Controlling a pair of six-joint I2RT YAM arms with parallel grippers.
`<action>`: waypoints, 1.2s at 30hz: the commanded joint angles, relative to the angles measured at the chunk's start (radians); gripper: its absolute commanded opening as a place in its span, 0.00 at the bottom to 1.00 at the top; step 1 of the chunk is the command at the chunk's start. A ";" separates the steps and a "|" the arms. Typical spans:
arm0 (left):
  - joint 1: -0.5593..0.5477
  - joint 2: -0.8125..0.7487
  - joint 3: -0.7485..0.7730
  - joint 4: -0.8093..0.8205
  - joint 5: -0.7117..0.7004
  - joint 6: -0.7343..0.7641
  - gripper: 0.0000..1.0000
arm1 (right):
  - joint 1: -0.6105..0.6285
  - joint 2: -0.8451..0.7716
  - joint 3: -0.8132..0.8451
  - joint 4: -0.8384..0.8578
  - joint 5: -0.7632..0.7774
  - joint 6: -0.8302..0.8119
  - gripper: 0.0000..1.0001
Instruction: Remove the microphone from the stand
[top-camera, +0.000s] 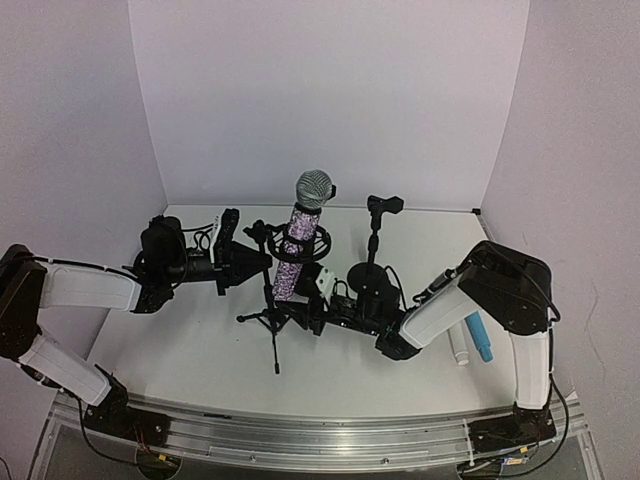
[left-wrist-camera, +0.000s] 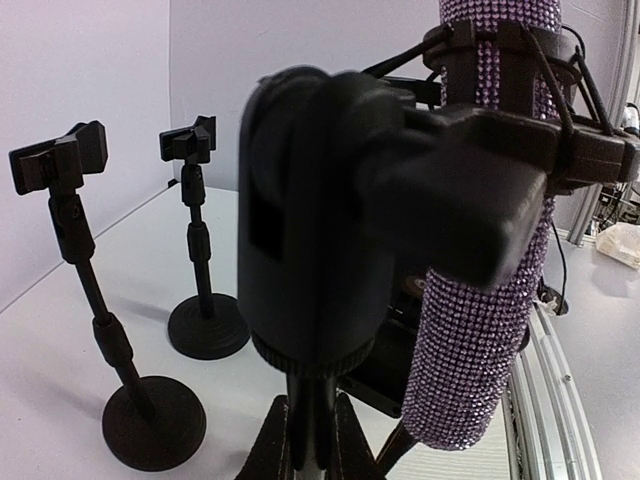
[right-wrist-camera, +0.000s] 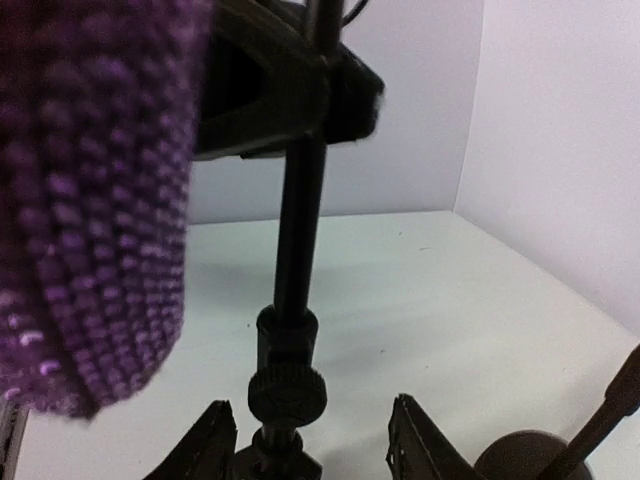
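Note:
The microphone (top-camera: 298, 250) has a purple rhinestone body and a silver mesh head. It stands upright in the black ring mount of a tripod stand (top-camera: 272, 318). My left gripper (top-camera: 256, 262) is shut on the stand's pole (left-wrist-camera: 305, 415), just under the black knob, with the purple body (left-wrist-camera: 480, 330) close on its right. My right gripper (top-camera: 312, 306) is low by the tripod. In the right wrist view it (right-wrist-camera: 312, 445) is open, with the stand's lower pole and collar (right-wrist-camera: 288, 385) between its fingers, untouched. The purple body (right-wrist-camera: 90, 200) fills the left of that view.
A second stand with a round base (top-camera: 375, 283) and an empty clip (top-camera: 385, 205) is right of the tripod. The left wrist view shows two such stands (left-wrist-camera: 150, 420) (left-wrist-camera: 207, 325). A white tube (top-camera: 458, 346) and a blue one (top-camera: 481, 337) lie at the right.

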 joint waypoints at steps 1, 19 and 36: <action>0.012 0.027 0.006 -0.030 -0.073 -0.034 0.00 | 0.014 -0.059 -0.051 -0.069 0.051 0.135 0.66; 0.012 0.027 -0.020 0.044 -0.080 0.007 0.00 | -0.008 -0.123 -0.073 -0.112 0.023 1.451 0.59; 0.011 0.030 -0.023 0.068 -0.072 -0.003 0.00 | -0.041 0.039 0.169 -0.029 -0.098 1.695 0.47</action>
